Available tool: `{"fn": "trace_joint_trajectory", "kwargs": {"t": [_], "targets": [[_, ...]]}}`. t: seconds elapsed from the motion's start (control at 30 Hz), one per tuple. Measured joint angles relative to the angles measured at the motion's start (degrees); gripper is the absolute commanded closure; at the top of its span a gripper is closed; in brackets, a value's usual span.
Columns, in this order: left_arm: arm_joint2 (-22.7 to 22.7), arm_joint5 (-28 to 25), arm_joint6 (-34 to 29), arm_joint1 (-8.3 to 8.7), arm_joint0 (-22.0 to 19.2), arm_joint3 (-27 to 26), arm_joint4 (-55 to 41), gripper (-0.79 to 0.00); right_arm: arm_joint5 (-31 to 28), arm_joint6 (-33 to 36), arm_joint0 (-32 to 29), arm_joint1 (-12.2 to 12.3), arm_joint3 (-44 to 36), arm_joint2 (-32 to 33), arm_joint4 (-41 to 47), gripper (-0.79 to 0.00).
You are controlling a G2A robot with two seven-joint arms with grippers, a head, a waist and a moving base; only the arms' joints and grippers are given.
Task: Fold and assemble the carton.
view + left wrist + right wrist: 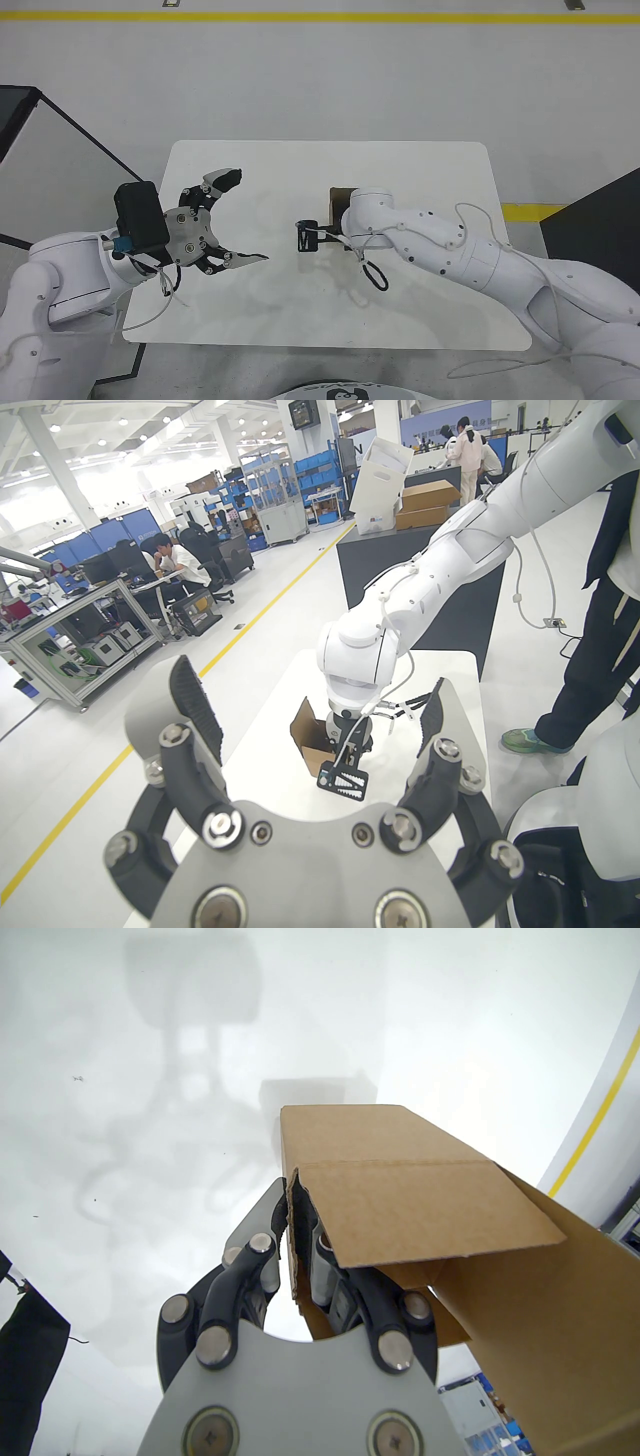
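- A white floor (320,80) is spreading all around, and a yellow line (300,17) is running across it.
- A white table (440,170) is standing in the middle.
- Round lights (122,422) are shining from the ceiling.
- Blue bins (320,462) are sitting on shelves far back.
- Brown boxes (425,502) and a white box (382,475) are resting on a black counter (356,565).
- Black chairs (192,535) are standing by desks.
- A screen (305,413) is hanging up high.

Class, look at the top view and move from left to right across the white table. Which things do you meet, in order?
First the left claw, open → then the right claw → then the carton, which the right claw grips by one wall.
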Motion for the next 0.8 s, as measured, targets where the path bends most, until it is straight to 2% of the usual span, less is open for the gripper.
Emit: {"fn": "trace_joint_trajectory", "kwargs": {"t": [0.27,0.7,0.73,0.77,0.8], "targets": [[0.0,0.0,0.0,0.0,0.0,0.0,0.0,-0.785,-3.3,-0.9,-0.2,-1.2,1.9,0.2,-0.5,0.0],[0.0,0.0,0.0,0.0,0.0,0.0,0.0,-0.785,-2.8,-3.0,-1.6,-2.9,5.5,1.2,-2.0,0.0],[0.0,0.0,0.0,0.0,0.0,0.0,0.0,-0.785,-2.7,-3.1,-1.8,-2.9,5.7,1.3,-2.0,-0.077],[0.0,0.0,0.0,0.0,0.0,0.0,0.0,-0.785,-2.6,-3.2,-1.9,-3.0,5.9,1.4,-2.0,-0.237],[0.0,0.0,0.0,0.0,0.0,0.0,0.0,-0.785,-2.5,-3.3,-2.1,-3.1,6.1,1.6,-2.1,-0.289]]}}
